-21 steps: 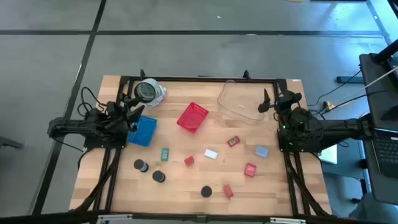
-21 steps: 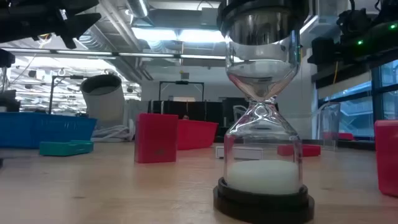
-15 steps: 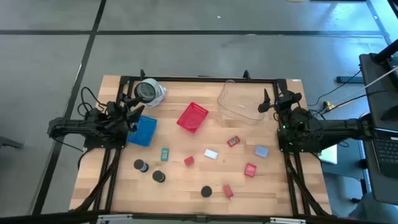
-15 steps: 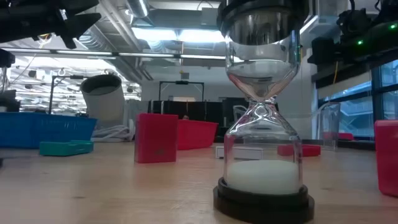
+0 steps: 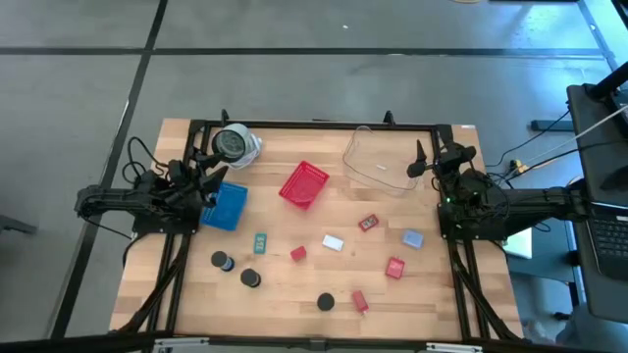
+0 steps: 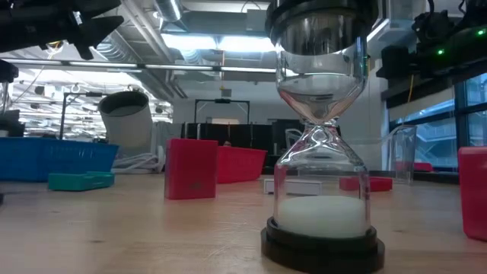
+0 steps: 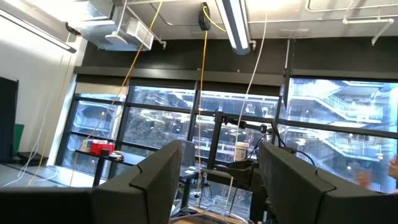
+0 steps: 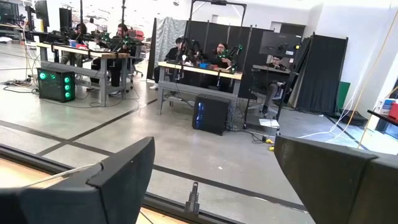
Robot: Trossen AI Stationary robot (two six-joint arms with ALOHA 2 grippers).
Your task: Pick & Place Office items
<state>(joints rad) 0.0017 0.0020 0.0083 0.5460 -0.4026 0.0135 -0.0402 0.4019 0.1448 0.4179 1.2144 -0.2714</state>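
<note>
Both arms are waiting at the worktop (image 5: pixel 294 294) edges, left hand (image 7: pixel 214 180) and right hand (image 8: pixel 214 180) gaping empty, leaving the scattered office items (image 5: pixel 333 243) unobstructed.

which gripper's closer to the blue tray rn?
Left. The left gripper sits at the blue tray's far-left corner, open and empty. The right gripper is across the table, by the clear container.
</note>
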